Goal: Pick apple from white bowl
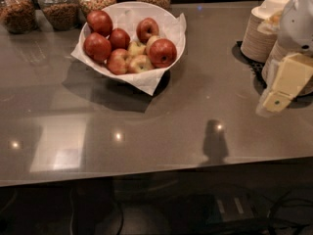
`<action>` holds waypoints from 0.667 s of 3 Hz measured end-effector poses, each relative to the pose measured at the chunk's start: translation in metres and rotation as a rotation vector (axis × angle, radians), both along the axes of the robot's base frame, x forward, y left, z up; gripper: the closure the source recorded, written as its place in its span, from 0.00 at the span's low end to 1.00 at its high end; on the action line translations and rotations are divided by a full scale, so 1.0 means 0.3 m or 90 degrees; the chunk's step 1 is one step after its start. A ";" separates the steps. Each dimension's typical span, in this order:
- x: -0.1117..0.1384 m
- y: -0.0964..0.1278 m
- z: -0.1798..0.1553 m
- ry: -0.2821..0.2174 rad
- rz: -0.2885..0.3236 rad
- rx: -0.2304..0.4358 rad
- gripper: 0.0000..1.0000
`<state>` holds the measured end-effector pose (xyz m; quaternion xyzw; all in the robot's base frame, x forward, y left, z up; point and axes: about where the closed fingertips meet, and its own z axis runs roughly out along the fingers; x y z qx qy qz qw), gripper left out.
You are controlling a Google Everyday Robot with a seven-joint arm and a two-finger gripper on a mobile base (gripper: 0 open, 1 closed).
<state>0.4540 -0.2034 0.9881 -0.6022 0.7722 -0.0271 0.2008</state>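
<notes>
The white bowl (172, 21), lined with crumpled white paper, sits at the back left of the grey counter. It holds several red apples and a few small yellow-green ones. The apple (147, 29), round and red with a dimpled stem end facing up, lies at the back right of the bowl. A larger dark-red glossy apple (162, 52) lies in front of it. My gripper (272, 104), cream-coloured on a white arm, hangs at the far right edge, well to the right of the bowl and above the counter, with nothing seen in it.
Stacks of cream disposable bowls (259, 31) stand on a dark mat at the back right, just behind my gripper. Several glass jars of grains and nuts (58, 6) line the back edge. The counter's front edge (146, 177) runs across the lower part of the view.
</notes>
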 end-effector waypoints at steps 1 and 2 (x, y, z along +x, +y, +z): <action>0.070 0.059 0.047 -0.043 0.013 0.042 0.00; 0.200 0.129 0.091 -0.088 0.021 0.082 0.00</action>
